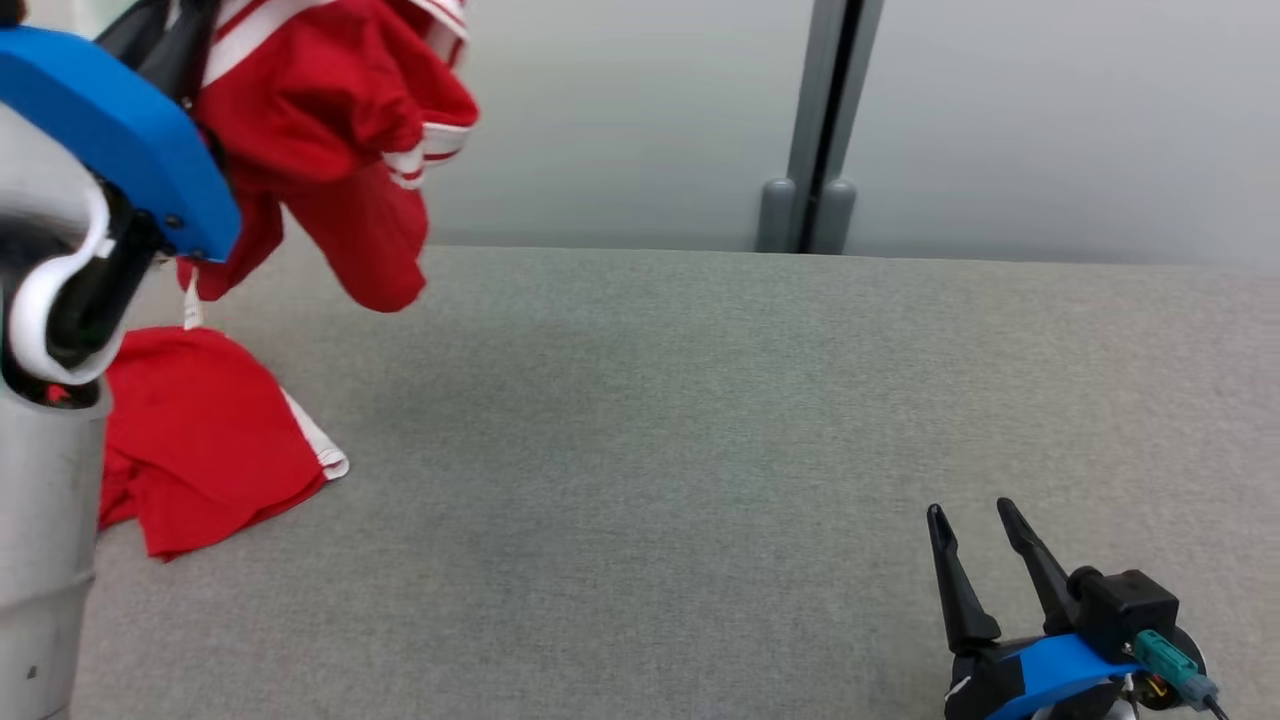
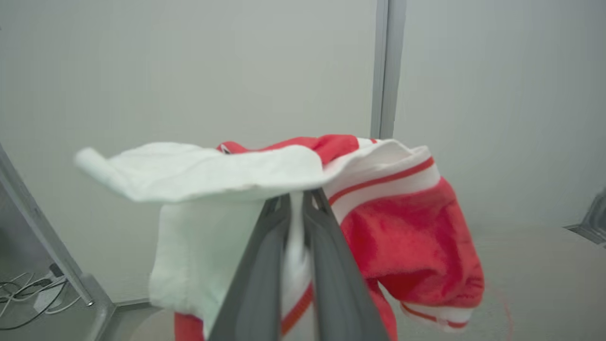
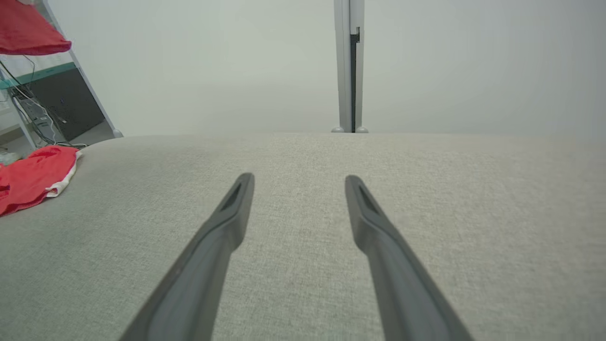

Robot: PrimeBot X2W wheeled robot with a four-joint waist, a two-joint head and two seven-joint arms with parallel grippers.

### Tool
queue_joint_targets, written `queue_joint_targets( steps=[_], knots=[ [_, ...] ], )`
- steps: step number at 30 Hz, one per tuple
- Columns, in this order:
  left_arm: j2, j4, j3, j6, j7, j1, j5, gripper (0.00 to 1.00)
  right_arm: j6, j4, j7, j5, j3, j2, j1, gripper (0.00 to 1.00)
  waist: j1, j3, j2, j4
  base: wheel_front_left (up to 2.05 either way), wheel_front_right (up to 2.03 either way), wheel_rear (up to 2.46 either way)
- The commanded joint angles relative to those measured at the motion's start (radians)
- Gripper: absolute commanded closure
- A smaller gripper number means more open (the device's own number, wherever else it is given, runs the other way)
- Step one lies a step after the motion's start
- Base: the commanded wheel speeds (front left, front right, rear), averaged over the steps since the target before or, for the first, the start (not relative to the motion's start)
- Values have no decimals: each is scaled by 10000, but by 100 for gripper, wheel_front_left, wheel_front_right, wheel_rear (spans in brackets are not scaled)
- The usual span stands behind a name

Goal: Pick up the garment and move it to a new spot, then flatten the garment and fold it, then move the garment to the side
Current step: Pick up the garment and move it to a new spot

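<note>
hanging at your eleven o'clock, the red garment [image 1: 330, 130] is pinched by its white trim in your left gripper [image 2: 296, 196], its tail clear of the grey table [image 1: 700, 450], your right gripper [image 1: 975, 520] wide and empty at five o'clock.

The worktop [image 1: 700, 450] is covered in grey woven cloth and runs back to a pale wall [image 1: 620, 120] with a grey post [image 1: 822, 120]. Far left of the post, toward the near side, a second red garment [image 1: 205, 440], with its white trim, lies crumpled on the cloth.
</note>
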Motion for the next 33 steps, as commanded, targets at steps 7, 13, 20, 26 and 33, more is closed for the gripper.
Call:
queue_joint_targets(
  steps=[7, 13, 20, 26, 33],
  knots=[
    [-736, -1050, -1020, -137, 272, 145, -700, 100, 5, 57, -114, 47, -23, -51, 96, 0, 2, -139, 0, -1406, 0, 0, 0],
    [-1228, -825, -1989, -169, 168, 682, -799, 100, 5, -51, -128, 60, -118, -46, -107, 0, 2, 280, 0, -2434, 0, 0, 0],
    [-1936, 791, -2535, -174, -875, 1751, -898, 100, 5, -20, -156, 244, -15, -43, -305, 0, 2, 711, 0, -3388, 0, 0, 0],
    [-2375, 2550, -3213, -44, -2227, 2348, -91, 39, 5, 8, -198, 420, 17, -45, -446, 0, 2, 956, 0, -3698, 0, 0, 0],
    [-2722, 3564, -3607, 171, -3468, 2579, 542, 0, 5, 0, -210, 262, -142, -43, -369, 0, 2, 945, 0, -3343, 0, 0, 0]
  ],
)
